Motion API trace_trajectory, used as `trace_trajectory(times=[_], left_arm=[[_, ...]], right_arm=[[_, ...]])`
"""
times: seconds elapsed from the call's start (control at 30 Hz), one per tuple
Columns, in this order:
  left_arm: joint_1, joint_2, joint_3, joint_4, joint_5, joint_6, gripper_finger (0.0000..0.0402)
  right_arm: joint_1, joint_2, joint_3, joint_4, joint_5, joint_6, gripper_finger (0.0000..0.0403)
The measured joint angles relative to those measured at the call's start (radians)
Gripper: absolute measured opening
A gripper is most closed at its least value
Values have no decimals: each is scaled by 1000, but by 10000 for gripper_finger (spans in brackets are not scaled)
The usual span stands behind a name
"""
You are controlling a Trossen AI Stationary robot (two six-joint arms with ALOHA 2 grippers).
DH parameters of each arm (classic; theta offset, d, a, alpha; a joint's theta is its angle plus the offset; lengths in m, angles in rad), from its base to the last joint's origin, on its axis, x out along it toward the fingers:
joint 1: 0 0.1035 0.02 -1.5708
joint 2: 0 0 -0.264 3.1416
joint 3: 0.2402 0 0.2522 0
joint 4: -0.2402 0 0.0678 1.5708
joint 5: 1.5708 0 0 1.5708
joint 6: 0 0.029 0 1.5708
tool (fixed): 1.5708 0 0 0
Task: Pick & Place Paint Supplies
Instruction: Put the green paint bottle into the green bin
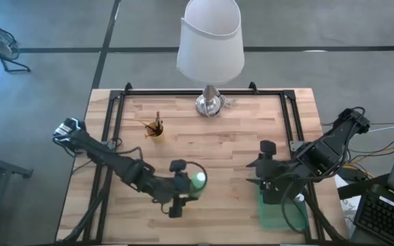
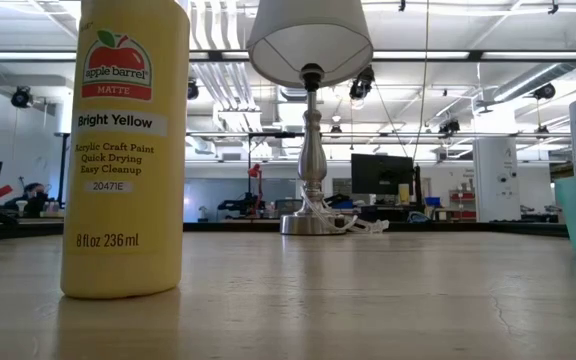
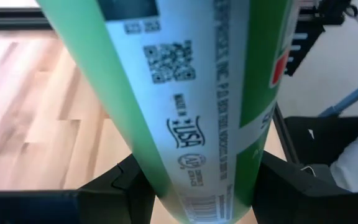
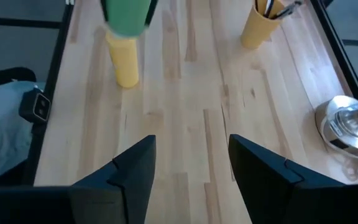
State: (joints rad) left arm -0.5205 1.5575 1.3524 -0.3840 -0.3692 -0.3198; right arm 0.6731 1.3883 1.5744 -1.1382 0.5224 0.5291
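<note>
My left tool [image 1: 177,186] held the green paint bottle [image 1: 197,181] at six o'clock on the desk [image 1: 217,143]; my right tool [image 1: 268,183] waited wide. I judged steady, upright carriage toward the tray [image 1: 273,212] best.

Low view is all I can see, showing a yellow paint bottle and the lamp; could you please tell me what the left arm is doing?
Observer: The left gripper is shut on a green bottle, lifted off the wood near the table's middle.
Operator: Thank you. And the right gripper?
Observer: The right gripper is open and empty, by the green tray on the table's right side.
Operator: Are any brushes out?
Observer: Yes, dark-handled brushes stand in a yellow cup, left of the lamp in the high view.
</note>
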Motion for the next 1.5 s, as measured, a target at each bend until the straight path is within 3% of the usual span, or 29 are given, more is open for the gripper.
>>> trace_trajectory(times=[0.23, 0.67, 1.5], left_arm=[[5, 148, 101, -40, 16, 14, 206], [62, 389, 439, -272, 20, 66, 206], [148, 410, 460, -228, 50, 178, 206]], right_arm=[[0, 0, 12, 17, -7, -10, 195], [1, 0, 19, 20, -38, -10, 211], [-20, 26, 19, 94, -52, -64, 283]])
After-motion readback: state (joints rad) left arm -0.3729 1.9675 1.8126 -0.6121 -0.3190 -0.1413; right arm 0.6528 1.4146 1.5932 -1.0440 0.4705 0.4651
